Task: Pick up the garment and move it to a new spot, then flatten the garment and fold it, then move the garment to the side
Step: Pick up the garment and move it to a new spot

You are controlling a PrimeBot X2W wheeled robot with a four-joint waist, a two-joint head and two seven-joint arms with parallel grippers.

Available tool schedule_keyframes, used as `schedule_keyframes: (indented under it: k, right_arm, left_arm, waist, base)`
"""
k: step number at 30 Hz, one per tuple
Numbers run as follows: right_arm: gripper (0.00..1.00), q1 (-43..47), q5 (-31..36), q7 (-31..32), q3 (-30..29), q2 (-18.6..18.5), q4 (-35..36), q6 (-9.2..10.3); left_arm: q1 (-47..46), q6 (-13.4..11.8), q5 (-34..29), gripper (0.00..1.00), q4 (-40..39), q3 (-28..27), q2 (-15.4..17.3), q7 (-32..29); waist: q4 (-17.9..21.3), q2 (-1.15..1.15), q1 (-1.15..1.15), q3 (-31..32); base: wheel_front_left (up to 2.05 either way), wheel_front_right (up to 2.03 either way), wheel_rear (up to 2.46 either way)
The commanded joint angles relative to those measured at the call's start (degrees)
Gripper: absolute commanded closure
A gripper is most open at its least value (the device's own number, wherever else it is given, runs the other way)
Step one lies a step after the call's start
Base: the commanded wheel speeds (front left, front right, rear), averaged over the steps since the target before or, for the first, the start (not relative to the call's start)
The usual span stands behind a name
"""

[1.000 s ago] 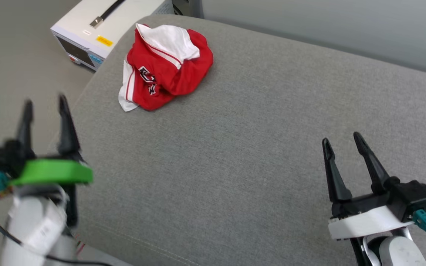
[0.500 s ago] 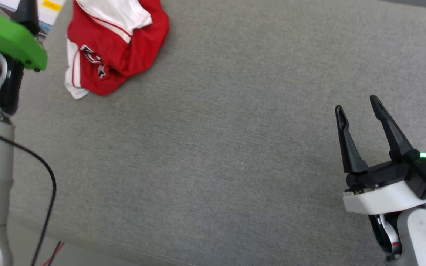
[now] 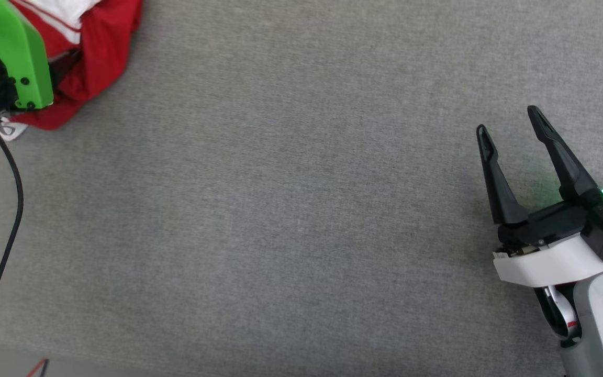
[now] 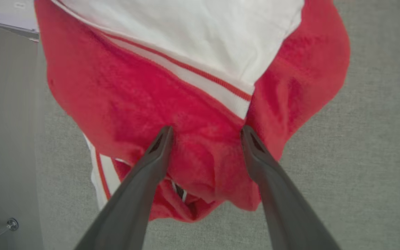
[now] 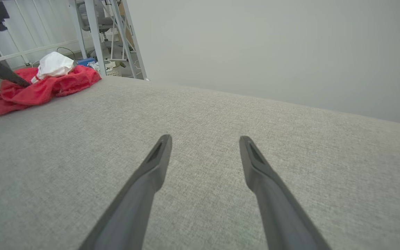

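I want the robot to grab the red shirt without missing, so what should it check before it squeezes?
1. Left gripper open: ok, fingers spread apart.
2. Left gripper at the garment: ok, fingertips over its red folds.
3. Cloth between the fingers: ok, a red bunch sits there.
4. Fingertips deep enough to catch cloth: cannot tell.
5. Right gripper out of the way: ok, open over the grey cushion, far from the garment.
6. Room for a new spot: ok, plenty of grey cushion shows.
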State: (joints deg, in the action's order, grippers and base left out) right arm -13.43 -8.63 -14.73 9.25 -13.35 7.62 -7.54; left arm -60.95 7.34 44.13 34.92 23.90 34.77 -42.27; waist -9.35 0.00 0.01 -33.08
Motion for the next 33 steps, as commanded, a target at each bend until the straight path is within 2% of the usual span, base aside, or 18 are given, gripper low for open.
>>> schedule_keyframes:
  k: [1,10,11,12,21,27,33]
  right_arm:
    - [0.00,-1.2,-0.2,-0.3,0.2,-0.3,-0.1,0.05]
    - [0.00,-1.3,-0.4,-0.3,0.6,-0.6,-1.4,0.05]
    - [0.00,-1.1,-0.3,-0.3,0.6,-0.6,-1.7,0.05]
    - [0.00,-1.0,-0.3,-0.3,0.6,-0.6,-1.8,0.05]
    - [0.00,2.1,-0.5,-0.3,0.0,0.6,-2.8,0.05]
    - [0.00,4.3,-0.8,-0.3,-0.1,2.3,-3.4,0.05]
    - [0.00,5.1,-0.9,-0.3,0.4,4.0,-3.5,0.05]
  left_arm:
    - [-1.0,0.1,0.7,0.00,1.8,0.0,-0.4,0.0]
    - [1.8,0.1,2.1,0.00,10.7,3.8,-3.5,-1.6]
    - [1.8,0.1,1.9,0.87,10.7,4.4,-3.2,-0.9]
    - [1.8,0.1,1.6,1.00,10.6,4.9,-2.9,0.0]
    - [-2.2,0.1,-2.0,1.00,3.1,10.9,2.4,15.2]
    - [-4.8,0.1,-4.3,1.00,-5.6,18.3,5.7,20.7]
    - [-6.8,0.1,-6.0,1.00,-14.7,25.2,4.8,22.8]
  waist:
    - [2.4,0.00,-0.01,-2.7]
    - [3.0,0.00,-0.01,-3.1]
    - [2.9,0.00,-0.01,-2.6]
    - [2.8,0.00,-0.01,-2.1]
    - [1.2,0.00,-0.01,7.3]
    - [1.5,0.00,-0.01,12.9]
    - [3.8,0.00,-0.01,15.9]
  base:
    - [0.00,0.00,0.00]
    - [0.00,0.00,0.00]
    - [0.00,0.00,0.00]
    - [0.00,0.00,0.00]
    - [0.00,0.00,0.00]
    - [0.00,0.00,0.00]
    - [0.00,0.00,0.00]
